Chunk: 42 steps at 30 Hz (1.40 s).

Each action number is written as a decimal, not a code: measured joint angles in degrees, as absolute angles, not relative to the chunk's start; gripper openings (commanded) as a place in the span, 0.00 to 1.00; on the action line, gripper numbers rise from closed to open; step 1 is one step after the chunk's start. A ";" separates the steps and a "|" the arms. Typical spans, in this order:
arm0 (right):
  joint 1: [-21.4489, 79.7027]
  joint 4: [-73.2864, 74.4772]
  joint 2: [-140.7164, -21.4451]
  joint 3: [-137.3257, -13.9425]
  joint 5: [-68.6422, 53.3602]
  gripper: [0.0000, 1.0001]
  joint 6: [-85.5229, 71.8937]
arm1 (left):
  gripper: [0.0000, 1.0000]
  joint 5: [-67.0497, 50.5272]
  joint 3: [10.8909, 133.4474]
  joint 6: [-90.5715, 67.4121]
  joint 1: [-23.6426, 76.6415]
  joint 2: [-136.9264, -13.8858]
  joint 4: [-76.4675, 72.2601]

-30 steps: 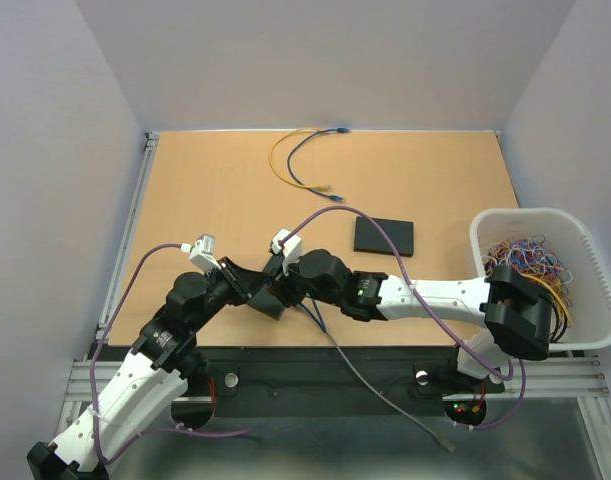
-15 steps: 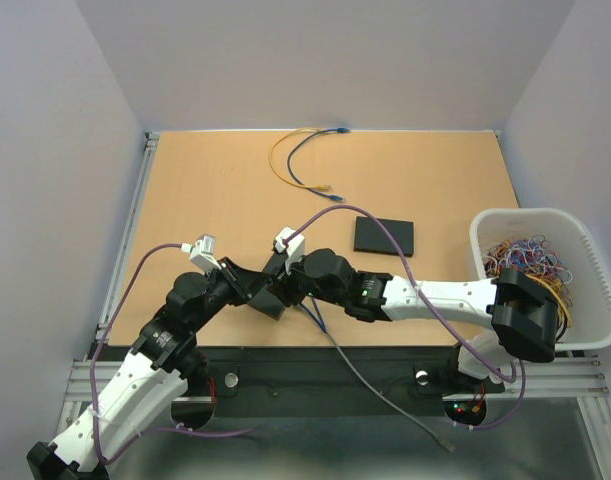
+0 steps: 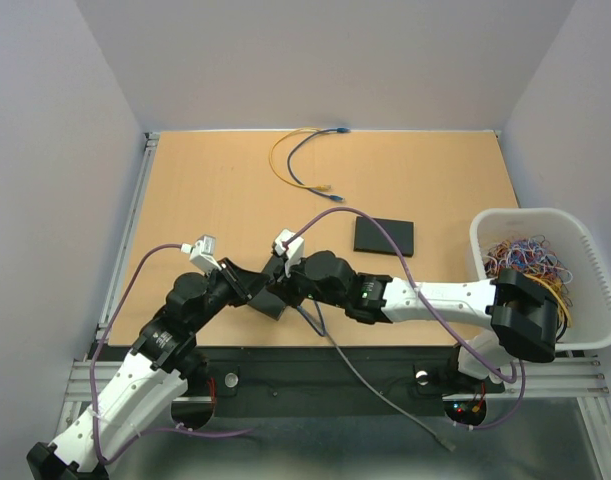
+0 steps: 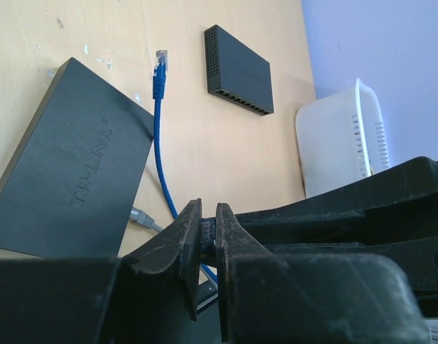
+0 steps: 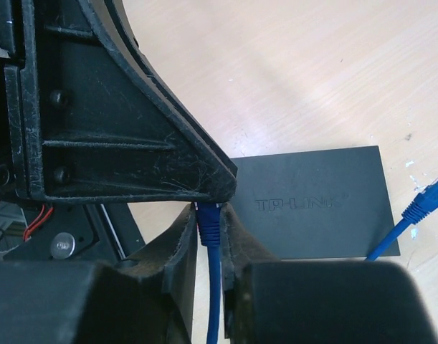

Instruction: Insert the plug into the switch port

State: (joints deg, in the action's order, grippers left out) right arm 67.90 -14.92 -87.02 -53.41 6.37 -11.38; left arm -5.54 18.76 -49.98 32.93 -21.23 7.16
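A blue plug on a blue cable is held between both grippers well above the table. My left gripper is shut on the plug's tip. My right gripper is shut on the plug's boot, just behind the left fingers. In the top view the two grippers meet over a black TP-LINK switch, which also shows in the left wrist view and the right wrist view. Its ports are hidden. The cable's other blue plug lies loose on the table.
A second black switch lies at mid-right. A grey cable runs off the front edge; its grey plug lies at the TP-LINK switch. A yellow and blue cable lies at the back. A white basket of cables stands far right.
The right arm has edged slightly to the right. Both grippers stay together on the blue plug over the switch.
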 measured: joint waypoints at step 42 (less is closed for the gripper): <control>64.49 -6.74 -89.45 -41.58 15.68 0.00 -10.96 | 0.73 2.31 18.15 -43.97 29.21 -42.24 -9.08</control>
State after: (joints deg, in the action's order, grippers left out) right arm 64.49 -6.74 -89.45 -41.58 15.68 -10.96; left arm 2.31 18.15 -43.97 29.21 -42.24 -9.08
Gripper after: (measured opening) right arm 0.206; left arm 0.728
